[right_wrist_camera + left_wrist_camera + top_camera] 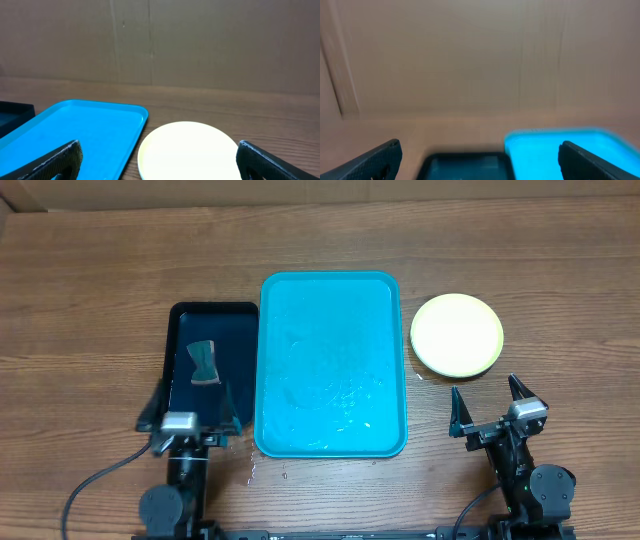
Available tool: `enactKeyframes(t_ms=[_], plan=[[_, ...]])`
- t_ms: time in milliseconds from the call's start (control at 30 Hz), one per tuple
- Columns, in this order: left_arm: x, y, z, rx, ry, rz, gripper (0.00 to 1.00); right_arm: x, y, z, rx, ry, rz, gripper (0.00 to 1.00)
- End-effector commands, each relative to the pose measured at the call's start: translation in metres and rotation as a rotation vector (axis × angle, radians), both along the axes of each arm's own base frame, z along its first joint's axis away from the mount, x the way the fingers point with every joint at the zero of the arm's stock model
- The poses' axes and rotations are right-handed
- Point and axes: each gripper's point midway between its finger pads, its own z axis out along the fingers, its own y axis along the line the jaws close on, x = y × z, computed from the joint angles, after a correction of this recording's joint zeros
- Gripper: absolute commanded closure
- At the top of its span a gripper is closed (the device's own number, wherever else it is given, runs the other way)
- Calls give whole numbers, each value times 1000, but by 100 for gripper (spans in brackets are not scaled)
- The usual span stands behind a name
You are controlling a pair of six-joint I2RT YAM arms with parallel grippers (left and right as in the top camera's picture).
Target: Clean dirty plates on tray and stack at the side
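Seemingly the task is near done: the tray [330,330] lies bare, the plates [457,333] sit stacked just right of it, count unclear, and the left gripper [192,390] and right gripper [485,388] gape empty, needing only to stay clear.

Wet glossy tray [333,360] – wood-grain table [90,330]

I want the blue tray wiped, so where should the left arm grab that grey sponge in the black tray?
Pinch the sponge across its narrow middle, coming straight down from above. It lies flat inside the black tray, whose raised rim likely blocks a sideways approach. The open left end effector is closest.
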Motion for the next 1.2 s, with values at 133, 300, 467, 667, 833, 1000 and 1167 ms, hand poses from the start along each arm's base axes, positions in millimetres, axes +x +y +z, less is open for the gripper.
enactKeyframes(t_ms=[133,300,467,667,833,1000,1167], plan=[[3,-9,-62,102,236,-45,0,0,1,-3,-4,-1,6,0],[3,-9,-62,101,237,-45,0,0,1,-3,-4,-1,7,0],[3,-8,-62,101,237,-41,0,0,1,-3,-4,-1,7,0],[3,-8,-62,101,237,-41,0,0,1,-3,-4,-1,7,0],[3,-8,-62,101,237,-41,0,0,1,-3,-4,-1,7,0],[3,-8,-62,101,237,-41,0,0,1,-3,-4,0,6,0],[3,-8,-62,101,237,-41,0,0,1,-3,-4,-1,7,0]])
